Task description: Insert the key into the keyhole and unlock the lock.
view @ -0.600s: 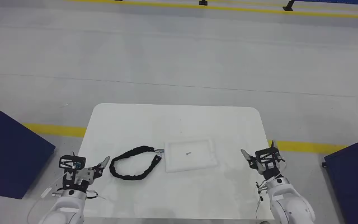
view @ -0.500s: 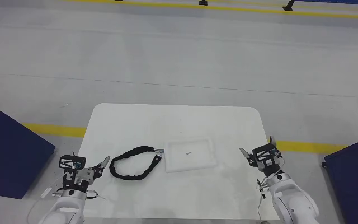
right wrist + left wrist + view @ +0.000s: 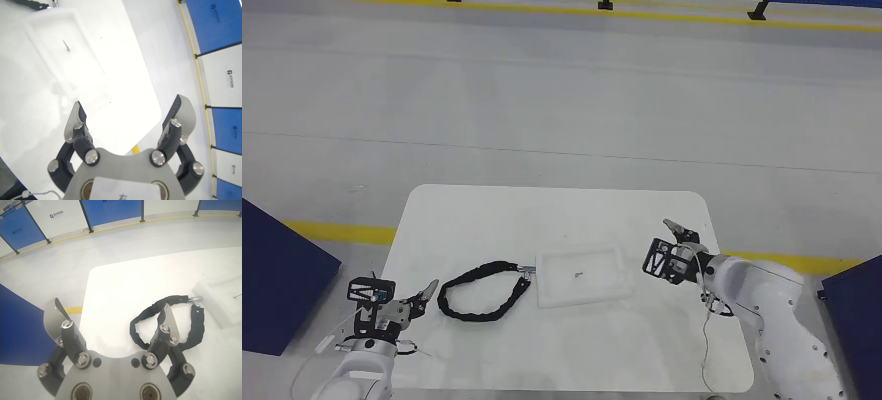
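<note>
A black fabric-covered chain lock lies looped on the white table, its metal lock end touching a shallow white tray. A small key lies flat inside the tray. My left gripper hovers open at the table's front left edge, just left of the chain; its own view has the lock end beyond the fingers. My right gripper is open above the table, right of the tray, holding nothing. Its view looks past the gripper to the key in the tray.
Grey floor surrounds the table, with a yellow line running behind it. Blue barriers stand at the left and right sides. Bare tabletop lies behind the tray and in front of it.
My right arm has moved from the table's front right edge inward and to the left, toward the tray, still open. The left arm, chain and key have not moved.
</note>
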`<action>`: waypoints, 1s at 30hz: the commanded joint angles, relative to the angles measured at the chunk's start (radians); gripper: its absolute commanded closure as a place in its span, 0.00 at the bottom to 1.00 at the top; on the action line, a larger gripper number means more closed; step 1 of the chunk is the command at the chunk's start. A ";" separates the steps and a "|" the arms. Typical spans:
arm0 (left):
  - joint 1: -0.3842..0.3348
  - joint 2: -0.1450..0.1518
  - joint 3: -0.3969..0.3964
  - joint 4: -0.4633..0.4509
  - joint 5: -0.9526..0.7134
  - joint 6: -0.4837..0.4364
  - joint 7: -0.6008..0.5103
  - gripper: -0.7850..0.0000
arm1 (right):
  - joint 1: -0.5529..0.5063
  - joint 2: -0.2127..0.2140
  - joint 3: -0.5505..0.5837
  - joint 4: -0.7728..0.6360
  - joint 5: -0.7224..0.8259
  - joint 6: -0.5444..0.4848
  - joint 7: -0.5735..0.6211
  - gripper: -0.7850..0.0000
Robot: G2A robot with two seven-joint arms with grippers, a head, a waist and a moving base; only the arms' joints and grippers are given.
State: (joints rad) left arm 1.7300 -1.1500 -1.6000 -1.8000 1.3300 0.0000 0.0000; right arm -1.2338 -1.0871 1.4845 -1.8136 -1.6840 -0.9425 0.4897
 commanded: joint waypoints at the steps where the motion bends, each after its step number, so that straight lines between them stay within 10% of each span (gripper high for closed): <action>1: 0.000 0.000 0.000 0.000 0.000 0.000 0.000 0.00 | 0.072 -0.005 -0.060 0.042 0.031 -0.046 0.044 0.00; 23: 0.000 0.000 0.000 0.000 0.000 0.000 0.000 0.00 | 0.567 -0.131 -0.673 0.540 0.444 -0.046 0.340 0.00; 26: 0.000 0.000 0.000 0.000 0.000 0.000 0.000 0.00 | 0.592 -0.150 -0.724 0.604 0.444 -0.029 0.334 0.30; 30: 0.000 0.000 0.000 0.000 0.000 0.000 0.000 0.00 | 0.619 -0.173 -0.776 0.686 0.430 -0.002 0.305 0.44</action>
State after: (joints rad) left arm 1.7300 -1.1500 -1.6000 -1.8000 1.3300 0.0000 0.0000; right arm -0.6209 -1.2546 0.7209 -1.1523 -1.2497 -0.9535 0.8045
